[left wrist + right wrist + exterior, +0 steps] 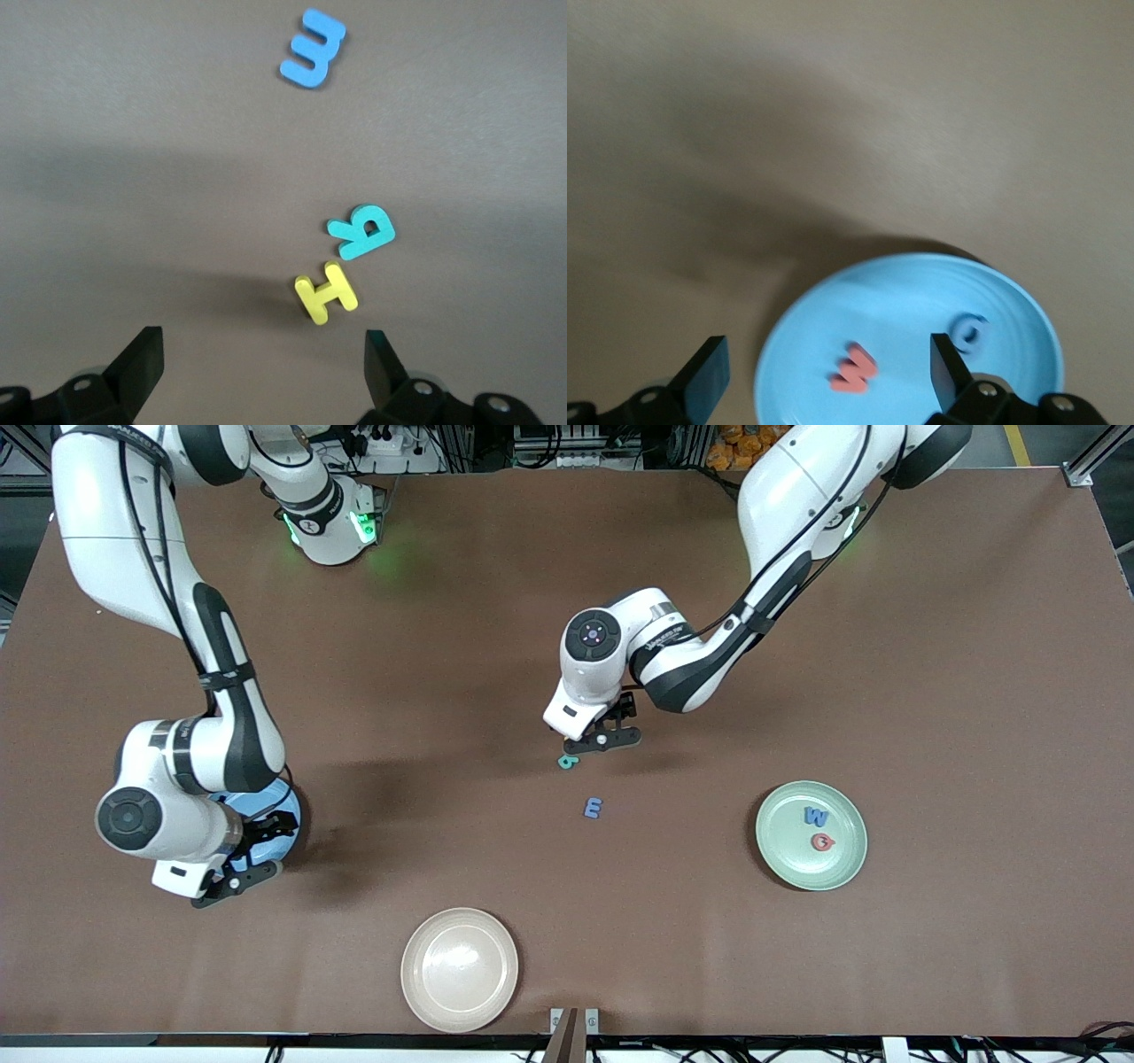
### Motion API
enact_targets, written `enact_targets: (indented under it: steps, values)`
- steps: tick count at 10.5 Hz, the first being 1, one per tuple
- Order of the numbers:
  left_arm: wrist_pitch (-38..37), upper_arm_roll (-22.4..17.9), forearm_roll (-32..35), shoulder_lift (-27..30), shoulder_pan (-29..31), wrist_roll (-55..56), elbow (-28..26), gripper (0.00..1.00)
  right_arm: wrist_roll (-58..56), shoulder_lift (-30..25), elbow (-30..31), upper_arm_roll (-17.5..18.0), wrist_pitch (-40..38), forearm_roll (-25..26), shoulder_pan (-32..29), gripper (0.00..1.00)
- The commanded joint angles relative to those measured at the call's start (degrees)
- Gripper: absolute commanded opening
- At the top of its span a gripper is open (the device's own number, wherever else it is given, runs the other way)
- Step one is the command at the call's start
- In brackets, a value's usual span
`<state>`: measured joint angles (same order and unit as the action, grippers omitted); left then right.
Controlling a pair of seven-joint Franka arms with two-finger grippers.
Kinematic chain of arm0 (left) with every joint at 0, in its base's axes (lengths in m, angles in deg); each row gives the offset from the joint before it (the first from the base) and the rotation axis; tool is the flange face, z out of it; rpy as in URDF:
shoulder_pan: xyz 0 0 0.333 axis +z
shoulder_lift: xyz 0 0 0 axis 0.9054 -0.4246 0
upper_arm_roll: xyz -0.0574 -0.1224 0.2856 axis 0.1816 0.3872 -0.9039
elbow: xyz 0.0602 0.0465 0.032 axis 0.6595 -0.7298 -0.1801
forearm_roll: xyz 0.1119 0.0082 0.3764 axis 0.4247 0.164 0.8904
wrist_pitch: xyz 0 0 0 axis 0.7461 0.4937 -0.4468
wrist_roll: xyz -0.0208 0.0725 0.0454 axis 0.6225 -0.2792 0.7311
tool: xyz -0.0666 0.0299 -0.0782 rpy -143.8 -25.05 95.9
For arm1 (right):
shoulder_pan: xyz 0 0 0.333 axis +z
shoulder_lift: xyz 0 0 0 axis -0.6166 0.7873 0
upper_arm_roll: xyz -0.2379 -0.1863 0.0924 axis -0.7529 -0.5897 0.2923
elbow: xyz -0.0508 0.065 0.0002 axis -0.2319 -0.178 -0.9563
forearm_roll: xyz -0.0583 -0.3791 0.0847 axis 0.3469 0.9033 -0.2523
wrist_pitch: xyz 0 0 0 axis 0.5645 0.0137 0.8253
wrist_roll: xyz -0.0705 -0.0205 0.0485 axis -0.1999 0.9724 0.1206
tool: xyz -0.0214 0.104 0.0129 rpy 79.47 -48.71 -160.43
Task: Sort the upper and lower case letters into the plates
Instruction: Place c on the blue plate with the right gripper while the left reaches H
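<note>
Toward the right arm's end of the table: right gripper (237,877) low over the sky blue plate (288,815), jaws spread wide, nothing between them. In that plate, per the right wrist view, a red lower-case w (852,369) and a small blue ring-shaped letter (970,332), probably an o, lying apart from each other.

Nearer the front camera, about mid-table: cream plate (459,968), no part of the sort.

Mid-table: left gripper (602,740) close above the brown table, likewise released and gaping, gripping nothing. Just under it a yellow H (326,293) and, touching or nearly touching it, a teal letter (568,761) of uncertain case. Nearer the camera, apart from both, a blue E (593,808) flat on the table.

Toward the left arm's end: mint green plate (771,815) holding a blue W (816,816) and a red G (823,841), close together.

Judged progress: roughly halfway. Four letters sorted, two per plate, lower case in blue and capitals in green. Three loose on the table; no eighth in sight. Likely next: H or the teal letter for the left gripper, then the E.
</note>
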<state>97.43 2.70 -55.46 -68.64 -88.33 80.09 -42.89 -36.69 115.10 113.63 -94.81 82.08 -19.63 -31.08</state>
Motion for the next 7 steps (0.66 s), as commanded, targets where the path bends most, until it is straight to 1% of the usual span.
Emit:
enact_targets:
  steps: [1, 4, 7]
  values:
    - [0.41, -3.08, 1.26, -3.51, -4.48, 3.93, 4.33, 1.0, 2.01, 0.53, 0.56, -0.21, 0.52, -0.59, 2.49, 1.0]
    - [0.93, -3.26, 1.61, -6.68, -5.54, 4.29, 7.41, 1.0, 1.22, 0.53, 1.09, -0.12, -0.1, -0.59, 3.99, 1.0]
    - [1.82, -5.02, 1.7, -6.95, -6.25, 4.29, 7.33, 1.0, 0.78, 0.7, 2.32, -0.12, 0.6, -0.59, 4.52, 1.0]
